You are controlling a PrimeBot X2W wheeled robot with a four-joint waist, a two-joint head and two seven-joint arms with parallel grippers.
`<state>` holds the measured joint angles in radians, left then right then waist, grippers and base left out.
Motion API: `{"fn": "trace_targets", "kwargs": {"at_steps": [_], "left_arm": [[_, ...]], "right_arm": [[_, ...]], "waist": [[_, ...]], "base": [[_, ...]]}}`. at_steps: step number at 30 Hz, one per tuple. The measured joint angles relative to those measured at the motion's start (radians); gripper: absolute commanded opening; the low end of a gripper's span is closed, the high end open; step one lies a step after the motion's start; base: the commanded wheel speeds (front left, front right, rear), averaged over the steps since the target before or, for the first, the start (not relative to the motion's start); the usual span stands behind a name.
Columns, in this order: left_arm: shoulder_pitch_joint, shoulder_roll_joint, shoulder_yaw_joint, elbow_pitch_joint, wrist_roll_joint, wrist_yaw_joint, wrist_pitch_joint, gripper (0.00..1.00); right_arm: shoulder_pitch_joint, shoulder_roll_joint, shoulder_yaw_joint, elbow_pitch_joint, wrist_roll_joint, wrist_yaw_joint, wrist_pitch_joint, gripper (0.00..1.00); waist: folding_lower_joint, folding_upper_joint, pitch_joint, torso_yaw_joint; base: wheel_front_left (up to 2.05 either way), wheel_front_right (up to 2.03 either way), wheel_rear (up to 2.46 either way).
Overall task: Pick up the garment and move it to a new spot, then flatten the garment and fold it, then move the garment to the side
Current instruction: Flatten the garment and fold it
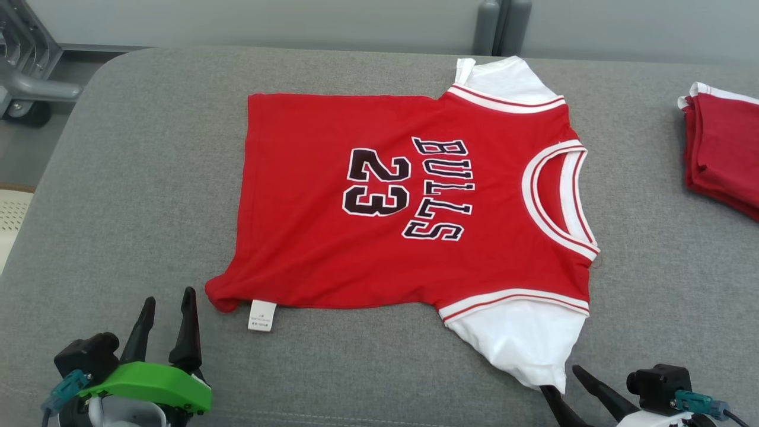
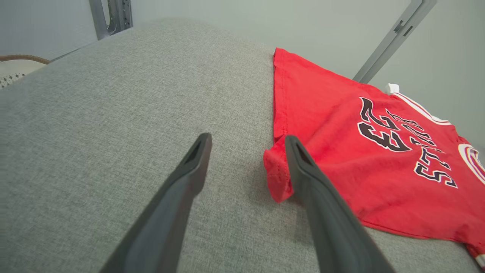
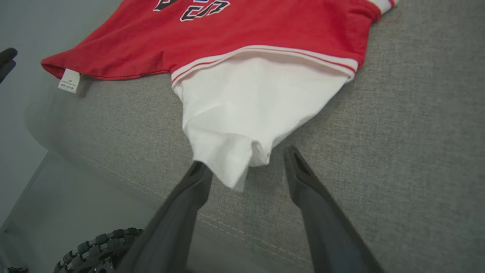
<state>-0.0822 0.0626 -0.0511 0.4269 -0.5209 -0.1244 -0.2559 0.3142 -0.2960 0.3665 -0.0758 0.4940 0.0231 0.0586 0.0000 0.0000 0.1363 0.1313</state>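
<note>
1. Lower left: left gripper (image 1: 169, 295), long dark fingers spread wide on nothing, just beside the rumpled hem corner of the red "BULLS 23" jersey with white sleeves (image 1: 332, 249).
2. Lower right: right gripper (image 1: 560, 379), fingers parted and unclamped, near white sleeve's tip loose between them.
3. Jersey spread flat mid-cushion, collar rightward, small white care label (image 1: 262, 315) poking from the near edge.
4. Underneath: grey woven fabric cushion (image 1: 148, 178), broad bare stretch left of the hem; near sleeve close to the front edge.
5. Far right edge: folded red-and-white garment (image 1: 720, 154), well apart.
</note>
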Motion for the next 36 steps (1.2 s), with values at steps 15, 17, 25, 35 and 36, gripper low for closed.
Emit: {"fn": "trace_targets", "kwargs": {"at_steps": [15, 17, 25, 35, 36], "left_arm": [[0.021, -0.012, 0.053, -0.139, 0.05, 0.0, 0.0, 1.0], [0.021, -0.012, 0.055, -0.161, 0.056, 0.0, 0.0, 1.0], [0.021, -0.016, 0.045, -0.216, 0.081, 0.0, 0.0, 1.0], [0.036, -0.016, 0.048, -0.288, 0.131, 0.0, 0.0, 1.0], [0.042, -0.016, 0.049, -0.294, 0.131, 0.0, 0.0, 1.0]], "right_arm": [[-0.002, -0.037, -0.032, -0.087, -0.022, -0.016, -0.024, 1.0], [-0.018, -0.038, -0.054, -0.106, -0.03, -0.025, -0.044, 1.0], [-0.061, -0.047, -0.144, -0.143, -0.055, -0.069, -0.108, 1.0], [-0.067, -0.073, -0.225, -0.141, -0.082, -0.096, -0.176, 1.0], [-0.067, -0.074, -0.233, -0.137, -0.084, -0.097, -0.188, 1.0]], "waist": [[0.0, 0.0, -0.009, 0.002], [0.0, 0.0, -0.01, 0.0], [0.0, 0.0, -0.027, 0.009], [0.0, 0.0, -0.07, 0.025], [0.0, 0.0, -0.075, 0.026]], "base": [[0.0, 0.0, 0.0], [0.0, 0.0, 0.0], [0.0, 0.0, 0.0], [0.0, 0.0, 0.0], [0.0, 0.0, 0.0]]}}
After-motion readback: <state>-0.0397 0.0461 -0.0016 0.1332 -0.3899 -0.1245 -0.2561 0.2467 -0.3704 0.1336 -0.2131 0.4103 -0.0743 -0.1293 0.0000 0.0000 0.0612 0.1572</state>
